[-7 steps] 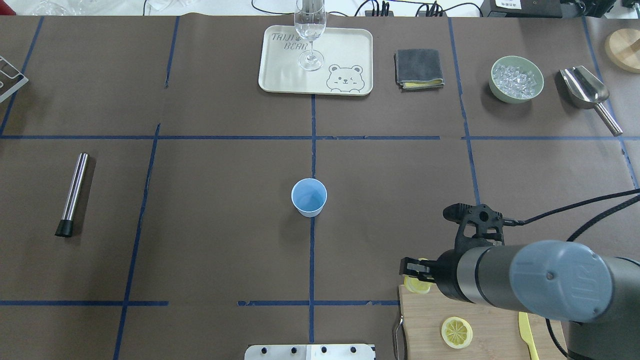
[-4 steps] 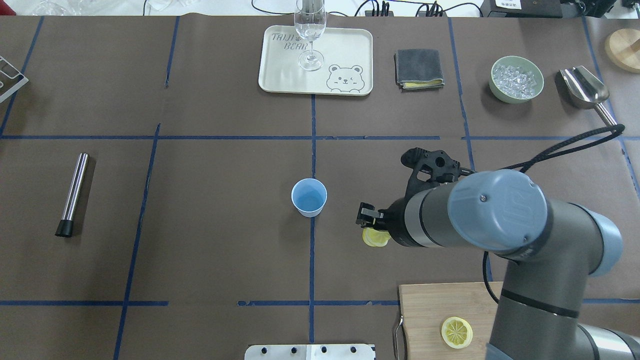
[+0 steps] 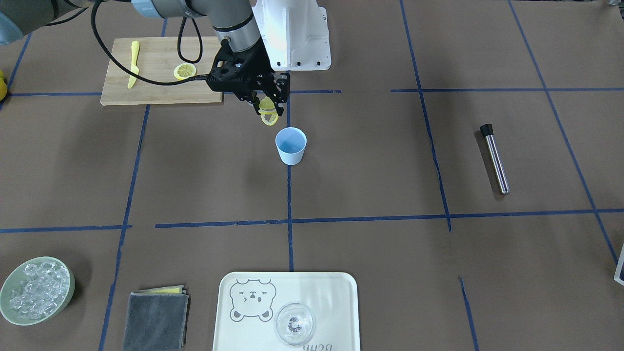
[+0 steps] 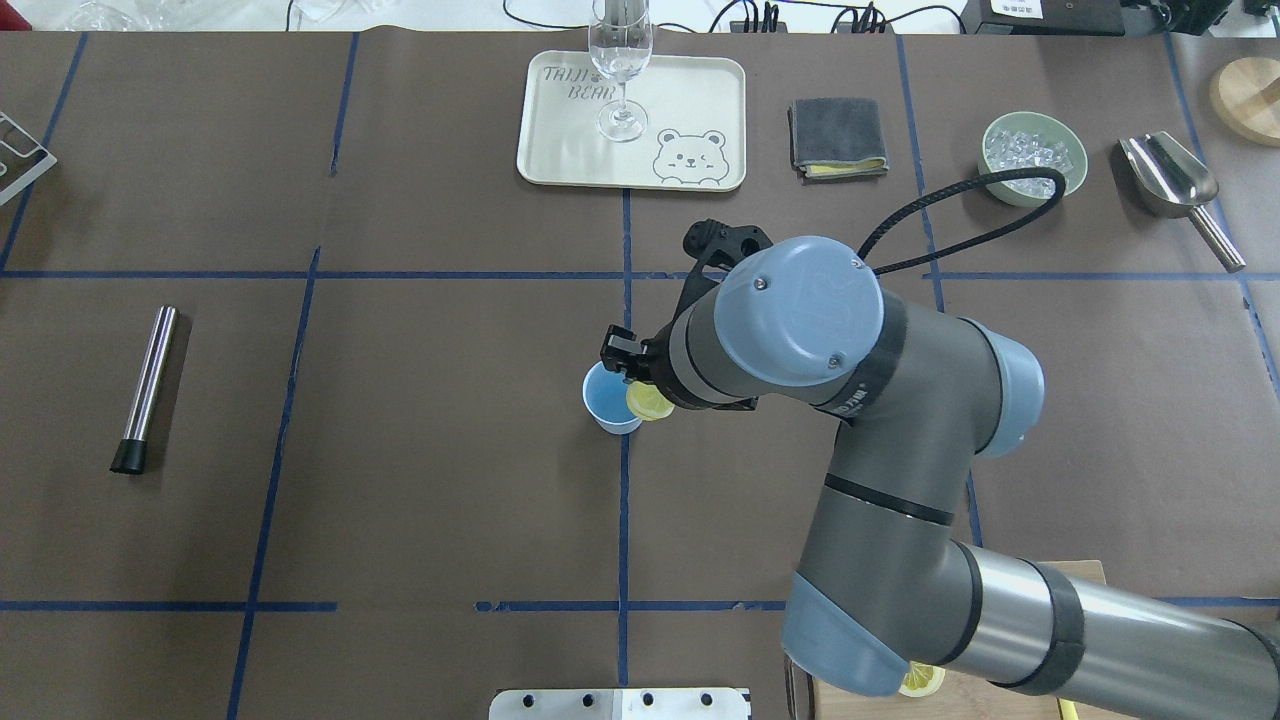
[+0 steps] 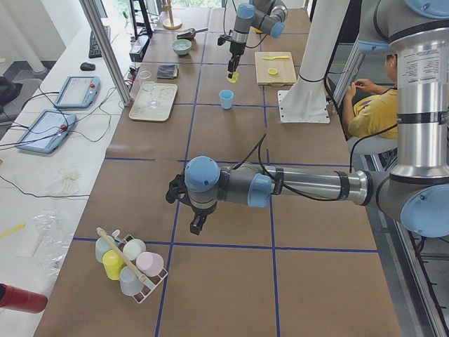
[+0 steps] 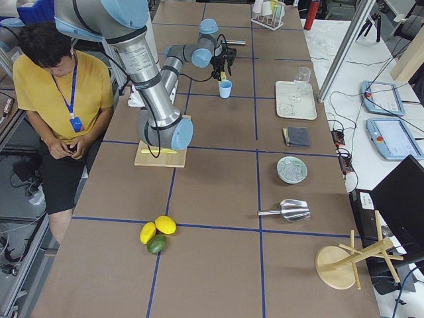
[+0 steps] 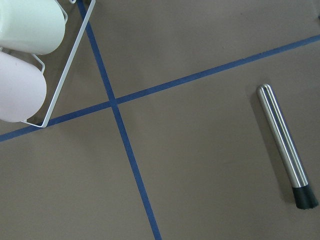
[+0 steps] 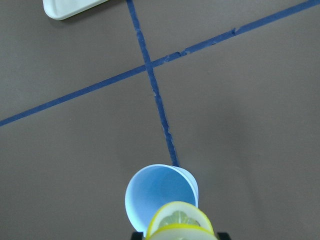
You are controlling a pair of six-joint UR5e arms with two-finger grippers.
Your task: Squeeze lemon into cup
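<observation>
The light blue cup (image 4: 608, 402) stands upright at the table's middle; it also shows in the front view (image 3: 291, 145) and in the right wrist view (image 8: 159, 196). My right gripper (image 4: 640, 388) is shut on a lemon slice (image 4: 650, 402), held edge-up above the cup's rim on the cup's right side. The slice (image 3: 268, 117) hangs from the gripper (image 3: 267, 105) in the front view and fills the bottom of the right wrist view (image 8: 179, 223). A second lemon slice (image 3: 185, 71) lies on the cutting board (image 3: 156, 85). My left gripper (image 5: 197, 223) shows only in the left side view; I cannot tell its state.
A tray (image 4: 560, 150) with a clear glass (image 4: 620, 60) stands at the far middle. A grey cloth (image 4: 838, 137), a bowl of ice (image 4: 1032, 160) and a metal scoop (image 4: 1175, 185) are far right. A steel rod (image 4: 146, 388) lies left. A yellow knife (image 3: 132, 68) lies on the board.
My right arm has carried the lemon slice from the cutting board's corner leftward and forward across the table, to just over the cup's rim.
</observation>
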